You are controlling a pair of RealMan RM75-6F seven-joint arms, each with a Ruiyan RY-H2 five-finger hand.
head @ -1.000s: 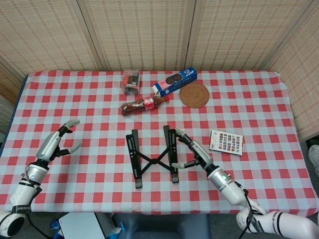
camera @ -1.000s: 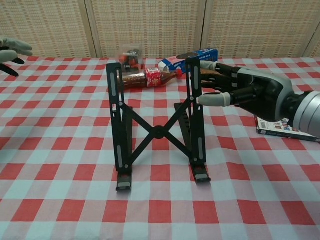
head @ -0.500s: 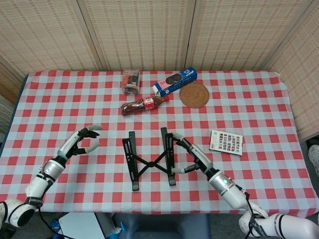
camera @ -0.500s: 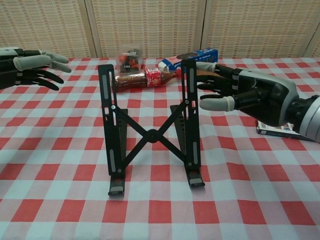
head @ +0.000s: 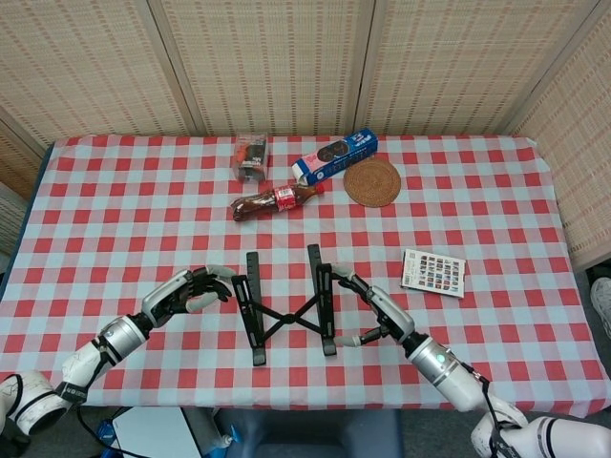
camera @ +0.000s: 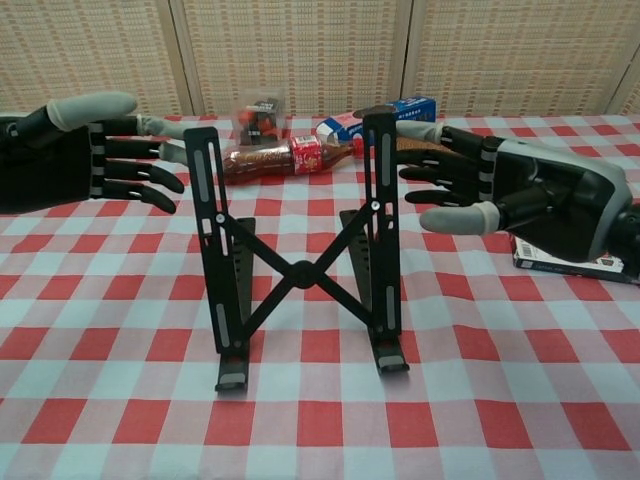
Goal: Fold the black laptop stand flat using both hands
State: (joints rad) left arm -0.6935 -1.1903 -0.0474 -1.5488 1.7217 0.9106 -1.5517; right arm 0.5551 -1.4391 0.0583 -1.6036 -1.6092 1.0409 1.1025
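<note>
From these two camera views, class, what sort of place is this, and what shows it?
Probably a staged robot test bench indoors: a checked tablecloth, woven screen panels behind, and unrelated props such as a cola bottle and a biscuit box.

You face woven reed wall panels (head: 277,62) behind a table under a red-checked cloth (head: 496,215); even lighting.

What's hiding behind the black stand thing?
Behind the black laptop stand lies a cola bottle on its side. Further back sit a blue cookie box and a small clear packet. The stand's bars cover parts of the bottle and box.
</note>
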